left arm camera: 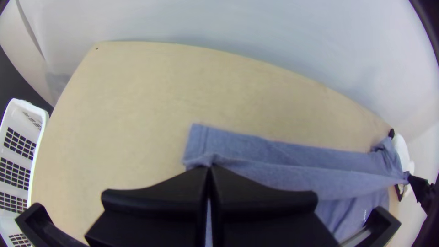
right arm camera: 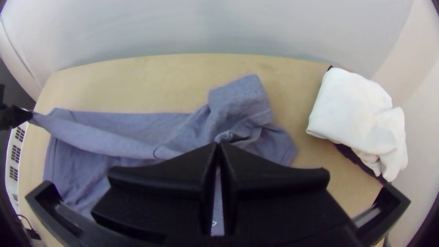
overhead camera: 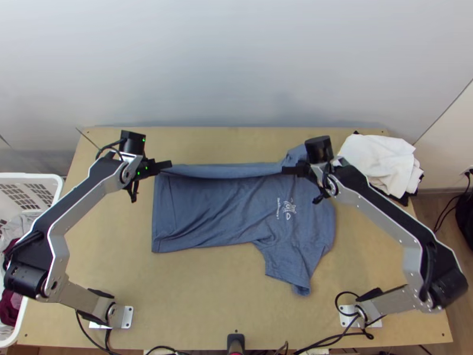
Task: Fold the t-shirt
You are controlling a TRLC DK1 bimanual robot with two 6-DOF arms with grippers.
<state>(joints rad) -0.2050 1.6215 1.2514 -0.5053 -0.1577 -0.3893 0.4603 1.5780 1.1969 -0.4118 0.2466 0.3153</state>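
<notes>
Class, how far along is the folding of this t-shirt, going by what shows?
Done: the blue cloth t-shirt lies mostly flat on the light wooden table. In hand: the black left gripper and right gripper, both shut on it, raise a ridge along its far side. Remaining: laying that ridge over, then likely tucking in the outspread near sleeve.

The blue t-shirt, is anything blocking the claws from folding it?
No, nothing I can see. The left claw and right claw pinch the shirt, with its near part spread before them. The white cloth lies off to the side.
</notes>
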